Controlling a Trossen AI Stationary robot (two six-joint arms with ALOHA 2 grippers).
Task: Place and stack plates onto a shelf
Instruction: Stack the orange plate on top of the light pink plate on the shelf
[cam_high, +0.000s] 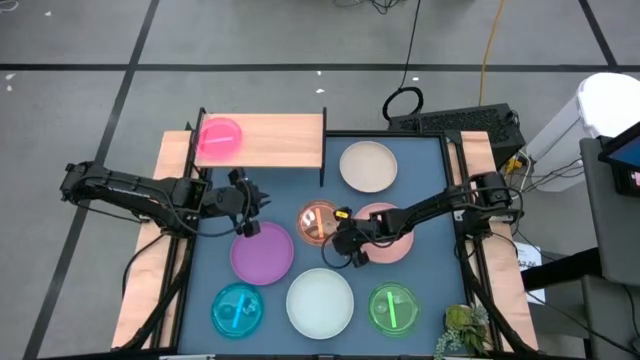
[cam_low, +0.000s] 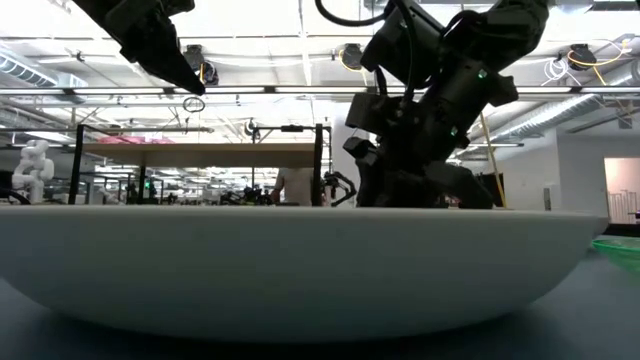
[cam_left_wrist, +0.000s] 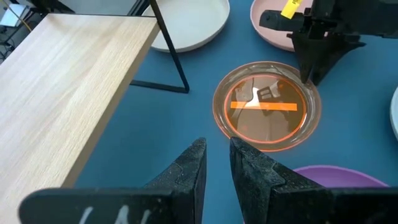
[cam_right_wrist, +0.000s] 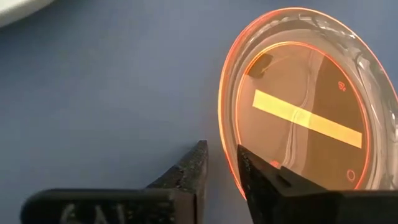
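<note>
From the high view I saw the small rectangular light-wood shelf at the far left of the blue table, with the small translucent magenta plate on its left end. The large cream plate lay just right of the shelf. The small translucent orange plate sat mid-table, the large pink plate just to its right under the right arm. The large purple plate lay near left of centre, and along the near edge were the small cyan plate, the large pale white plate and the small green plate. My left gripper hung just past the purple plate; my right gripper was at the orange plate's near-right rim.

In the low view the pale white plate's rim filled the foreground, with the right arm's dark body behind it and the shelf farther back.

Through the left wrist view my left gripper's fingers stood slightly apart, holding nothing, above bare table between shelf and orange plate.

In the right wrist view my right gripper's fingers straddled the orange plate's rim, one inside, one outside; I could not tell whether they were pinching it.
</note>
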